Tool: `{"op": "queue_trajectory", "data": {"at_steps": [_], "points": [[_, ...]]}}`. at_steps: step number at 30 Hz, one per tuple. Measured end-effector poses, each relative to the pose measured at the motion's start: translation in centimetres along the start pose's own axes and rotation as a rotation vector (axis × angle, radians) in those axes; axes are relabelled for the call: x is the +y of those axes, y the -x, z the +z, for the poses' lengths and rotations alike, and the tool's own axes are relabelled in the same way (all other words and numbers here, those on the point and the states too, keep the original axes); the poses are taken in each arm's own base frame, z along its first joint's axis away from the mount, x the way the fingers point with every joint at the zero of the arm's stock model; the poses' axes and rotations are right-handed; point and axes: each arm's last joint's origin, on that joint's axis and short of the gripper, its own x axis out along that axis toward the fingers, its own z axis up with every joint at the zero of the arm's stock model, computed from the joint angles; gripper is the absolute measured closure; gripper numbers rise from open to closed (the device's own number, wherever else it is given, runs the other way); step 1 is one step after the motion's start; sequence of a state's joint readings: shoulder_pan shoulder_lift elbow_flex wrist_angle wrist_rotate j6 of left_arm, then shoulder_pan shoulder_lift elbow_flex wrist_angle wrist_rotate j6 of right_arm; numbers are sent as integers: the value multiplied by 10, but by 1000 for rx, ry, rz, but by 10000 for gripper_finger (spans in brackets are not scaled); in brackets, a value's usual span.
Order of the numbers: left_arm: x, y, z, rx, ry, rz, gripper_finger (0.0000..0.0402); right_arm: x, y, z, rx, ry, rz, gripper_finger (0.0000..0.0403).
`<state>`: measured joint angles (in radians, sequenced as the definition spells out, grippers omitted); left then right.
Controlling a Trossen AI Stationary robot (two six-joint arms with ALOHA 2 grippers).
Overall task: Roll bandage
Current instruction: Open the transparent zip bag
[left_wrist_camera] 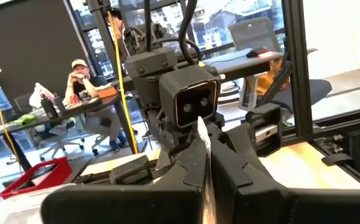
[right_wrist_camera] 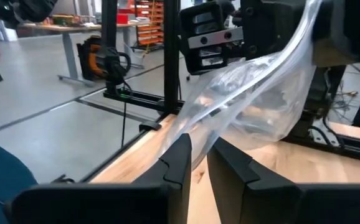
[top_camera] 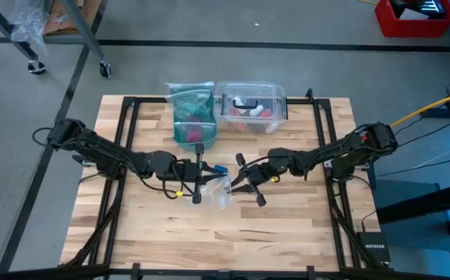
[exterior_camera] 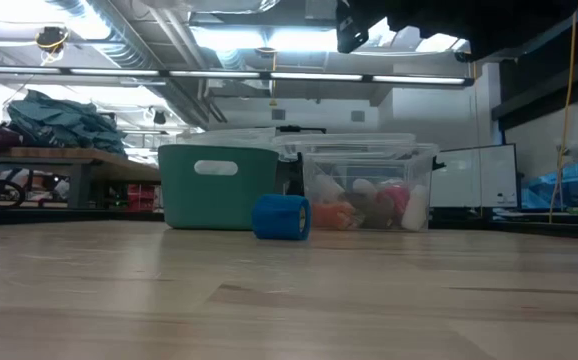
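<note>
The bandage (top_camera: 219,169) is a small bright blue roll lying on its curved side on the wooden table, also in the low view (exterior_camera: 281,217). No gripper touches it. Just nearer than it, my left gripper (top_camera: 199,177) and my right gripper (top_camera: 244,180) face each other, only the left one shut on a clear plastic zip bag (top_camera: 219,193) held between them above the table. The bag shows crumpled in the right wrist view (right_wrist_camera: 255,93). My left gripper pinches a thin edge of the clear bag (left_wrist_camera: 203,134) between its two shut fingers, coming level from the table's left. The edge stands up between the fingertips. My right gripper has the bag's other end (right_wrist_camera: 200,134) between its two slightly open fingers, coming level from the table's right. The bag hangs loose from the left gripper, lifted off the table.
A teal bin (top_camera: 192,117) and a clear plastic box (top_camera: 252,105) with pink-red and white items stand at the table's far edge, behind the bandage (exterior_camera: 217,185). Bare wood lies toward the near edge. A person (left_wrist_camera: 80,71) sits in the room beyond.
</note>
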<state>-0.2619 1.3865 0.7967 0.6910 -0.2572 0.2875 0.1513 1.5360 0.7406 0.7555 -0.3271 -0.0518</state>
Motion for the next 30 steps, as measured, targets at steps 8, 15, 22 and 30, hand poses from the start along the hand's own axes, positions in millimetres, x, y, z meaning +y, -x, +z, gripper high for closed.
{"op": "queue_trajectory", "data": {"at_steps": [8, 15, 22, 30], "points": [[2, 0, 4, -32, -20, 54, 402, 0, 0, -2, 29, -58, -5, 347], [4, 0, 6, -43, -65, 108, 402, -1, 0, -3, 41, -61, -11, 347], [6, 1, 8, -46, -96, 159, 402, -1, 0, -3, 42, -62, -12, 347], [7, 1, 8, -45, -94, 180, 402, -1, 0, -4, 46, -64, -11, 347]]}}
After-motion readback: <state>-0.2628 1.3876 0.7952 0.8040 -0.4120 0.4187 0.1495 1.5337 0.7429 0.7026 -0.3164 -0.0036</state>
